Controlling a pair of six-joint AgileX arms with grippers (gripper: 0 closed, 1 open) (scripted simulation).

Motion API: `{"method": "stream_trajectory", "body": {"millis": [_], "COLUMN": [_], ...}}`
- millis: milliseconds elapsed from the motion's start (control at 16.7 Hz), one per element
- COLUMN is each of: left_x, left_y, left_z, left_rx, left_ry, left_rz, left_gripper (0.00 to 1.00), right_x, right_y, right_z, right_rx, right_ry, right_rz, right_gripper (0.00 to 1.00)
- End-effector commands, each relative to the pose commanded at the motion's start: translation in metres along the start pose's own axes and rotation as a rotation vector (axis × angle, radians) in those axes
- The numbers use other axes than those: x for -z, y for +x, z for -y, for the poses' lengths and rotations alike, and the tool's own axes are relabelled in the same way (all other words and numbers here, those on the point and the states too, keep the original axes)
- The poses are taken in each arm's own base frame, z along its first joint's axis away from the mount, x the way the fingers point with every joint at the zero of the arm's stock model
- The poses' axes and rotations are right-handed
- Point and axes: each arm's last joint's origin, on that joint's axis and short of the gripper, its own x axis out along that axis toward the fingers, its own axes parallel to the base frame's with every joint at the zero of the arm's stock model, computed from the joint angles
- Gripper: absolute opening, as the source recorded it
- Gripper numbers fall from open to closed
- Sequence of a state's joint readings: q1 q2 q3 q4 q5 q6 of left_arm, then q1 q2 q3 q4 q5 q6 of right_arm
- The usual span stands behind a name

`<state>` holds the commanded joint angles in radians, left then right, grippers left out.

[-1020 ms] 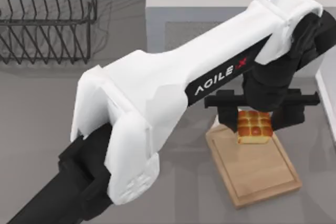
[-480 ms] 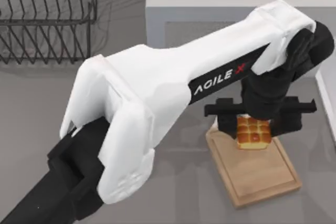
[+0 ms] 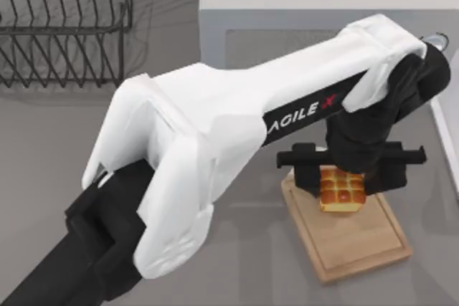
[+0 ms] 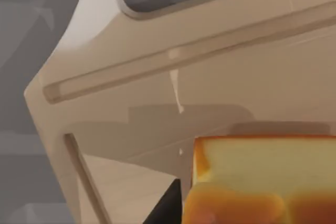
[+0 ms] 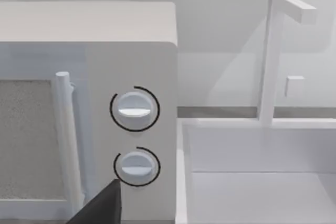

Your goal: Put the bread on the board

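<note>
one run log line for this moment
left gripper: shut on bread | bread: over board, handle end | contact with board: cannot tell | right arm: parked near microwave

Dark wire rack at table's far left corner, on grey tabletop. White microwave along the far edge: vertical bar handle, two round knobs stacked one above the other. White sink just beside microwave, with angular white faucet.
</note>
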<state>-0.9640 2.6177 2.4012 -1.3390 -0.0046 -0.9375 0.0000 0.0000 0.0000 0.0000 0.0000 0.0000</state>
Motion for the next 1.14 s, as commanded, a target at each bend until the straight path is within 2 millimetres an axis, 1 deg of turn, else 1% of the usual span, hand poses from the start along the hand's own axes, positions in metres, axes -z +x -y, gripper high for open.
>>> {"method": "stream_trajectory", "body": {"millis": [780, 840, 1140], "left_x": [0.0, 0.0, 0.0], "left_y": [0.0, 0.0, 0.0], "left_z": [0.0, 0.0, 0.0], "left_rx": [0.0, 0.0, 0.0], "left_ry": [0.0, 0.0, 0.0], "left_rz": [0.0, 0.0, 0.0], "left_gripper": [0.98, 1.0, 1.0], "right_x": [0.0, 0.0, 0.0], "right_y": [0.0, 0.0, 0.0], "right_z": [0.0, 0.0, 0.0], "right_rx": [0.0, 0.0, 0.0], "right_ry": [0.0, 0.0, 0.0], "right_rz": [0.0, 0.0, 0.0], "right_gripper": [1.0, 1.0, 1.0]}}
